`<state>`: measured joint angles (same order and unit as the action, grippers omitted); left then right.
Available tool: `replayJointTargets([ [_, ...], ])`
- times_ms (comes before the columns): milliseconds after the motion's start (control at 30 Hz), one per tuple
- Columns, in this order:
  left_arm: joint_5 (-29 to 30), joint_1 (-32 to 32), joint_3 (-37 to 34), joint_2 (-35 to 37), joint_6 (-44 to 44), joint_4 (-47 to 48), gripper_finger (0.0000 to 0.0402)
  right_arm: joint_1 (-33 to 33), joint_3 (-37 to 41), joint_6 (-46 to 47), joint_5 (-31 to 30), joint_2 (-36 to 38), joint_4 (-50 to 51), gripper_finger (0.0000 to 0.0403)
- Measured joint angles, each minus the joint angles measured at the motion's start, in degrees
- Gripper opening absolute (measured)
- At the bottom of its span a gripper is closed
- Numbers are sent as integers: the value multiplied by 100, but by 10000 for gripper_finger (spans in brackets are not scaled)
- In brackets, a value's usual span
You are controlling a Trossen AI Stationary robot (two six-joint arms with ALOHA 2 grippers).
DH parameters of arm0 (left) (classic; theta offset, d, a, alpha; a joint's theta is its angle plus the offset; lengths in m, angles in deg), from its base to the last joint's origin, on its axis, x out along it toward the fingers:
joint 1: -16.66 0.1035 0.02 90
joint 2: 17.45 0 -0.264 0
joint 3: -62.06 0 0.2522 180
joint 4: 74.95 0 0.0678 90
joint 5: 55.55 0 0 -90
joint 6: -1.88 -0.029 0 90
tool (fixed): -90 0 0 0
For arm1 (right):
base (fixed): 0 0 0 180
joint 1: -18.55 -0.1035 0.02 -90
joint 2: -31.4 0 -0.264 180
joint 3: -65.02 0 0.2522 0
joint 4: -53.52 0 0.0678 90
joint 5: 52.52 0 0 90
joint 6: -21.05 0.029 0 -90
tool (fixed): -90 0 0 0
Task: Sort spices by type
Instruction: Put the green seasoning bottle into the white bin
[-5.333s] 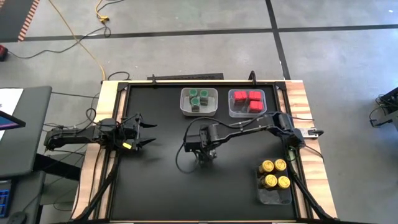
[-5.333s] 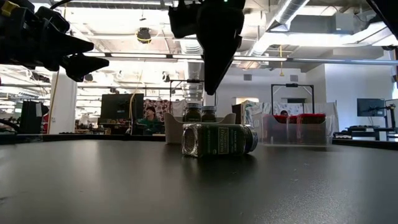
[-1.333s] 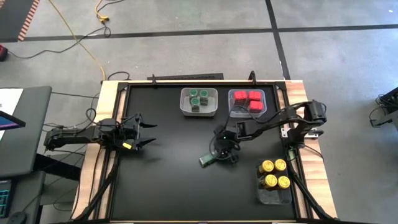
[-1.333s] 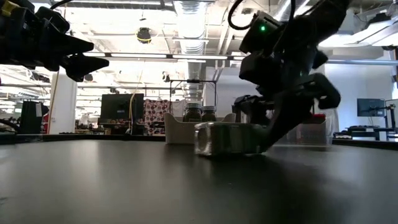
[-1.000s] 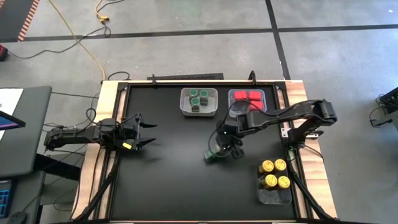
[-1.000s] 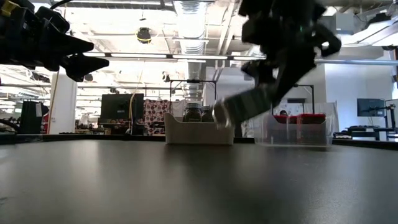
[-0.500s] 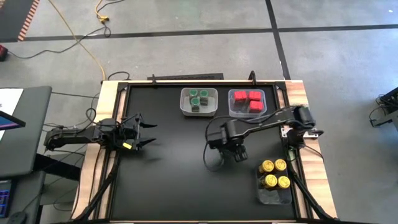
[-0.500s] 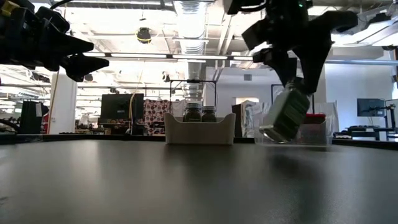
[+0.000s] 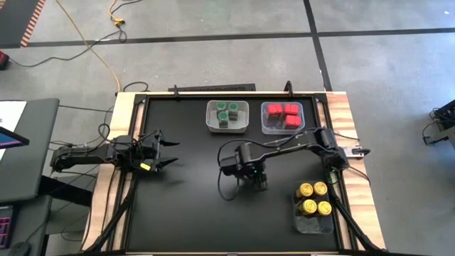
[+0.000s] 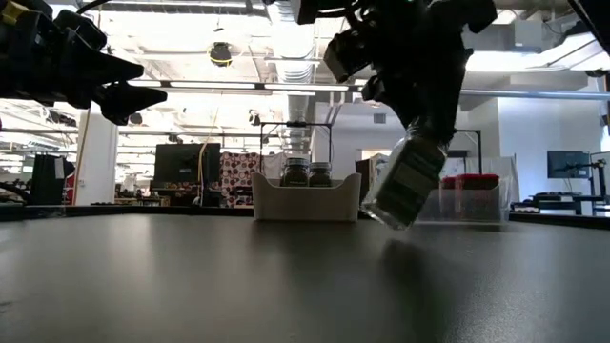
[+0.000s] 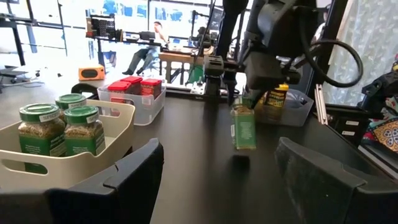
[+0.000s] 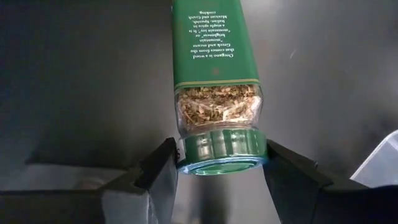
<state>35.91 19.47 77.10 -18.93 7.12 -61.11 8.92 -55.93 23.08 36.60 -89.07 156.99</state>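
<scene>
My right gripper point(image 12: 217, 165) clamped on green-lidded jar point(image 12: 216, 81), now lifted off table point(image 9: 185, 206), carried leftward; left gripper point(image 9: 165, 151) spread open, unmoved.

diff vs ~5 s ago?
The right gripper took hold of the green-lidded oregano jar that lay on its side on the black table, and now holds it lifted clear, tilted. The left gripper stayed open at the left; the bins' contents look unchanged.
</scene>
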Motion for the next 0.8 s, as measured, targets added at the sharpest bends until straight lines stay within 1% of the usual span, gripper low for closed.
replayJointTargets([
  [100,1,2,-1,-2,0,1,297,51,0,38,80,12,55,229],
  [200,0,2,0,-2,0,2,297,157,0,282,98,28,9,229],
  [367,2,0,0,0,0,0,297,438,0,510,97,76,26,229],
  [567,0,2,-2,-2,0,2,297,537,0,357,269,84,26,229],
  [800,2,1,0,-2,1,1,297,735,0,202,260,60,30,229],
])
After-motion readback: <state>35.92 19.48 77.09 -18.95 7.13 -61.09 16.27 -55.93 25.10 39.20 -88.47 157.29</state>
